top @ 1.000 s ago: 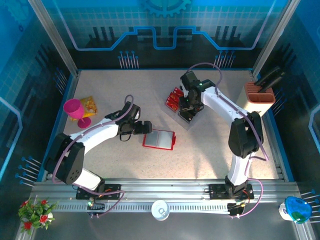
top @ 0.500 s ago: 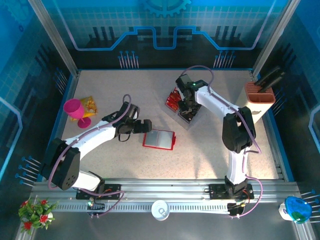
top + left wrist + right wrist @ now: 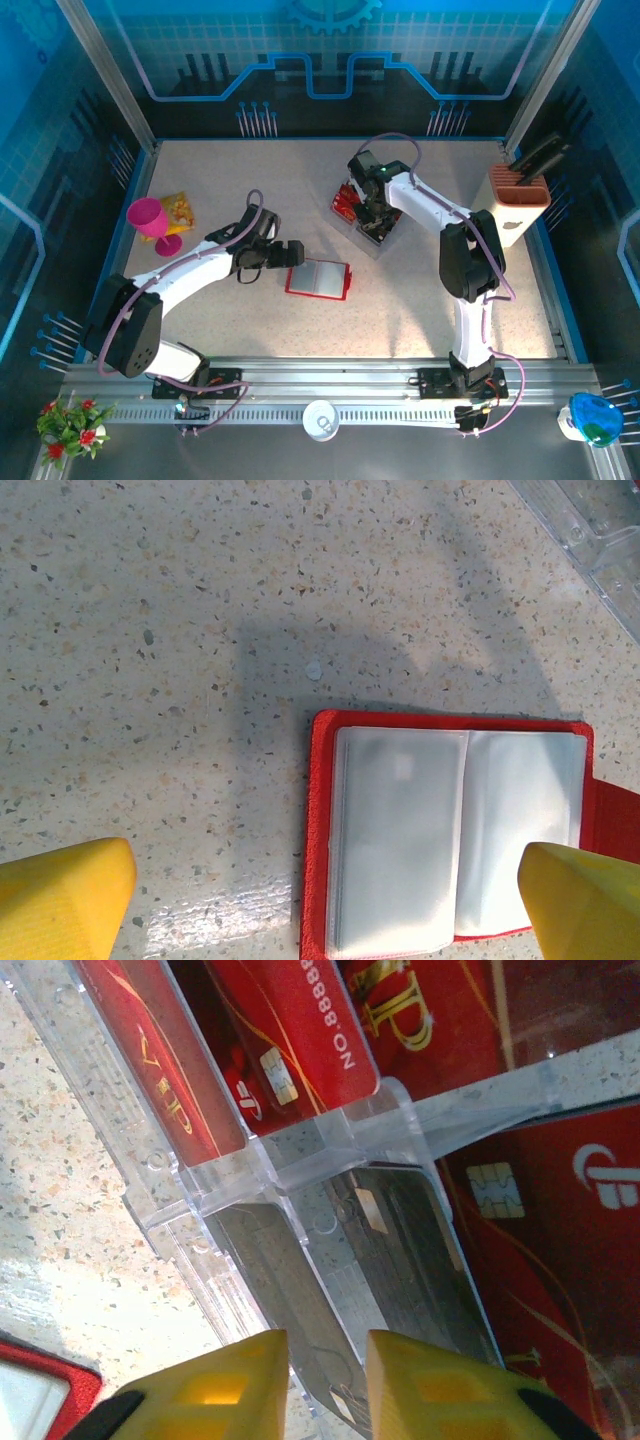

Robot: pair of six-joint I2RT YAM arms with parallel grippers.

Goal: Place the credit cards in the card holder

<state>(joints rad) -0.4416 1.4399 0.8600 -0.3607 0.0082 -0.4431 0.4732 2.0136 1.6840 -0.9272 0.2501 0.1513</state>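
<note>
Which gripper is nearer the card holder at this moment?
Left. The left gripper hovers open over the left part of the card holder. The right gripper is farther back, at the clear tray holding the credit cards.

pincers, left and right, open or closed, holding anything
Left pincer: open wide above the card holder, holding nothing.
Right pincer: narrow gap at the clear tray; grip cannot be told.

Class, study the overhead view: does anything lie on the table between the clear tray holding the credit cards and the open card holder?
Nothing visible does. Only bare table separates the clear tray with the credit cards from the card holder.
</note>
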